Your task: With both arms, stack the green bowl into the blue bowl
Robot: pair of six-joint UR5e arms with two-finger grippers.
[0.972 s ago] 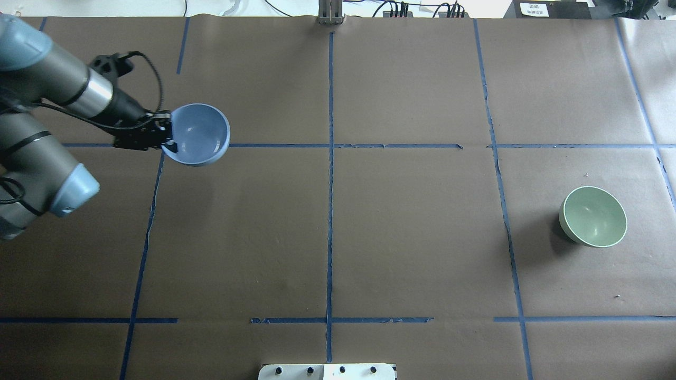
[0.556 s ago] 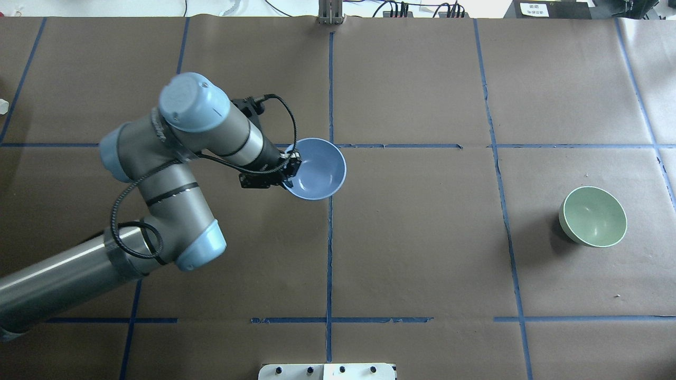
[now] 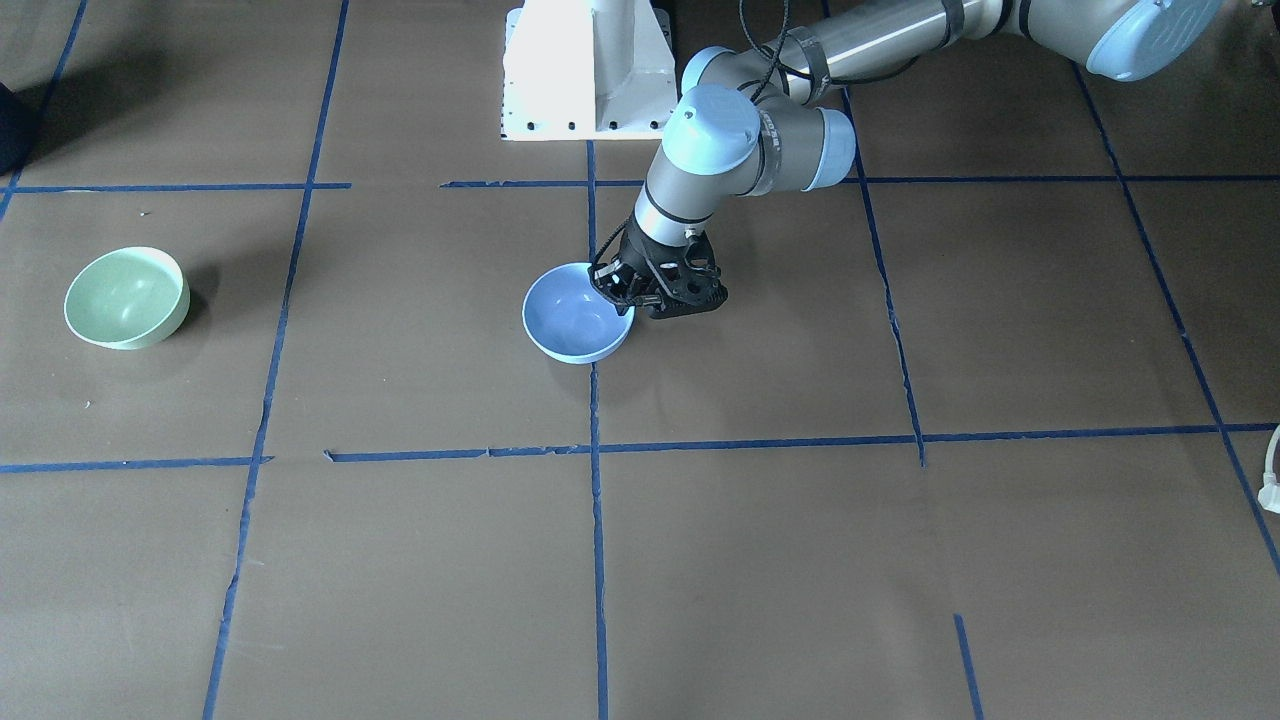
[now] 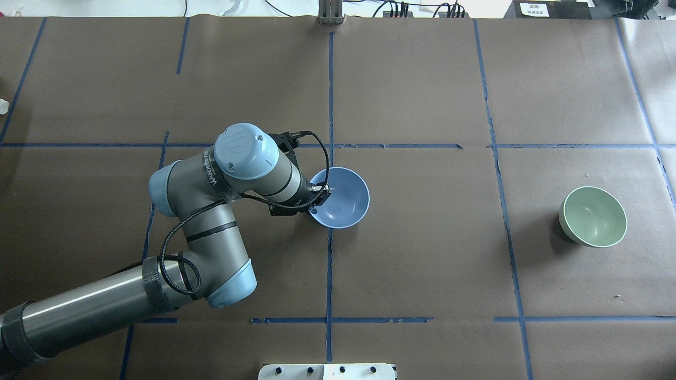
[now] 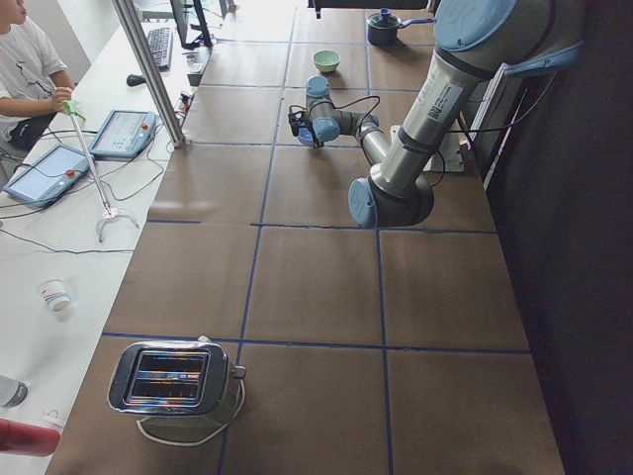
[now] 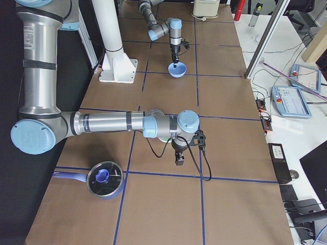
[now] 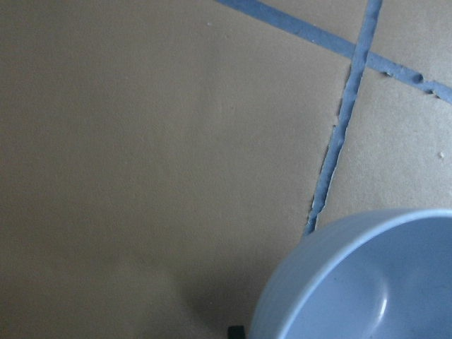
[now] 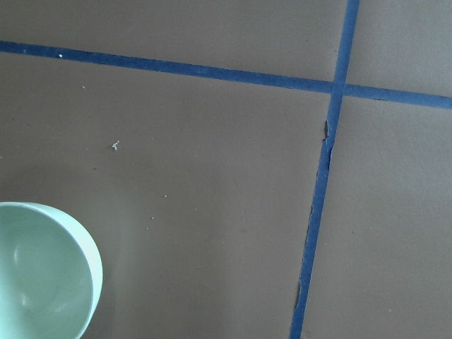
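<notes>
The pale blue bowl (image 4: 343,199) is at the table's middle, just right of the centre tape line, upright, on or just above the paper. My left gripper (image 4: 319,196) is shut on its left rim; in the front view the gripper (image 3: 622,290) pinches the bowl (image 3: 575,318) at its rim. The bowl fills the left wrist view's lower right (image 7: 367,282). The mint-green bowl (image 4: 594,216) stands alone at the right, also seen from the front (image 3: 127,297) and in the right wrist view (image 8: 42,275). My right gripper (image 6: 179,157) shows only in the exterior right view; I cannot tell if it is open.
Blue tape lines grid the brown paper. The white pedestal base (image 3: 590,70) stands at the robot's side. A lidded blue pot (image 6: 104,178) sits near the robot at the right end. A toaster (image 5: 178,381) stands at the left end. A person (image 5: 25,59) sits beyond the table.
My left arm has carried the blue bowl from the far left rightward to the centre line and nearer the robot. The green bowl has not moved.
</notes>
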